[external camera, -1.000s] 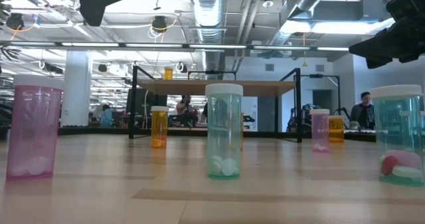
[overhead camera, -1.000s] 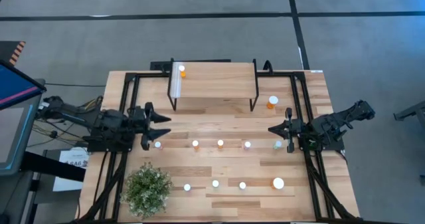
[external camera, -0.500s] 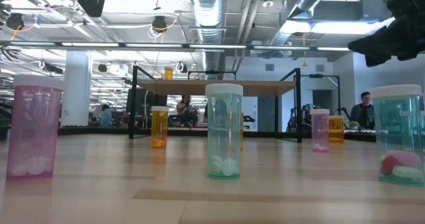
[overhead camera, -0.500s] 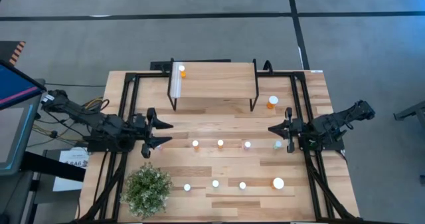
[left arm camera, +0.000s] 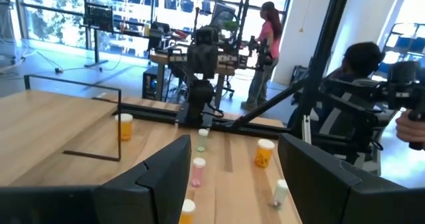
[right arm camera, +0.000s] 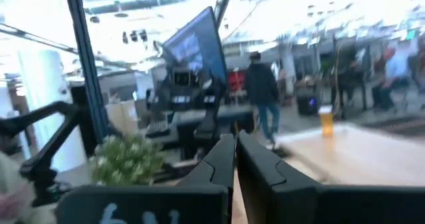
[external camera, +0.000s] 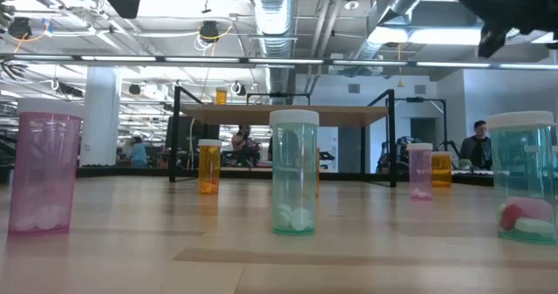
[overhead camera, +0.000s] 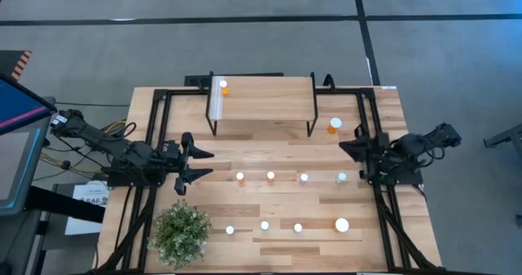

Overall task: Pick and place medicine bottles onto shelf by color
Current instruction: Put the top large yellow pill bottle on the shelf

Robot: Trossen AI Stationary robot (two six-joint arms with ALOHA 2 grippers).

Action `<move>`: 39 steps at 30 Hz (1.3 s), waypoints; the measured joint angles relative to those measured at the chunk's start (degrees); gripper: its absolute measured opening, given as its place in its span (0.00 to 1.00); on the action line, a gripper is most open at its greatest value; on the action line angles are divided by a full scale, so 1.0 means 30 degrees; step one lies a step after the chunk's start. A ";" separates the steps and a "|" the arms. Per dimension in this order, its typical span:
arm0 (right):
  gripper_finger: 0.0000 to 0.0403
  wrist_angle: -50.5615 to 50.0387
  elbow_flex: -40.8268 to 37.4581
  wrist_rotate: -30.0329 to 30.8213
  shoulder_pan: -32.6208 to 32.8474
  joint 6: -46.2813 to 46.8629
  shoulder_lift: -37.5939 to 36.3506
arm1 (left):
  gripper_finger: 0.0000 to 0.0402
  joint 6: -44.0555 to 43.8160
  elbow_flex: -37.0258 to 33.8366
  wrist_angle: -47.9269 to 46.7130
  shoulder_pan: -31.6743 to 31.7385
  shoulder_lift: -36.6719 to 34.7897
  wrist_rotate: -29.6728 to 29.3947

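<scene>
The shelf (overhead camera: 269, 95) stands at the table's far side, with one orange bottle (overhead camera: 223, 86) near its left end. Another orange bottle (overhead camera: 334, 126) stands on the table right of the shelf. Two rows of white-capped bottles stand on the table, one across the middle (overhead camera: 271, 176) and one nearer (overhead camera: 264, 224). My left gripper (overhead camera: 202, 163) is open at the left end of the middle row. In its wrist view a bottle (left arm camera: 188, 207) shows low between the fingers, untouched. My right gripper (overhead camera: 342, 145) is shut and holds nothing, above the table beyond a pale green bottle (overhead camera: 342, 177).
A bushy green plant (overhead camera: 181, 232) stands at the near left corner, close to my left arm. Black frame rails (overhead camera: 155, 144) run along both sides of the table. A large capped bottle (overhead camera: 342, 224) ends the near row. People move about in the room behind.
My left arm has stretched out, and its gripper has shifted slightly toward the near edge, so it now covers the cap at the row's left end. My right gripper has risen, moved toward the far edge and turned, leaving the pale green bottle standing.
</scene>
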 joint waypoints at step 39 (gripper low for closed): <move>0.72 -1.9179 0.6975 0.6005 -0.7629 1.5124 1.1600 | 0.53 0.0160 0.0000 -0.0034 0.0015 0.0000 -0.0691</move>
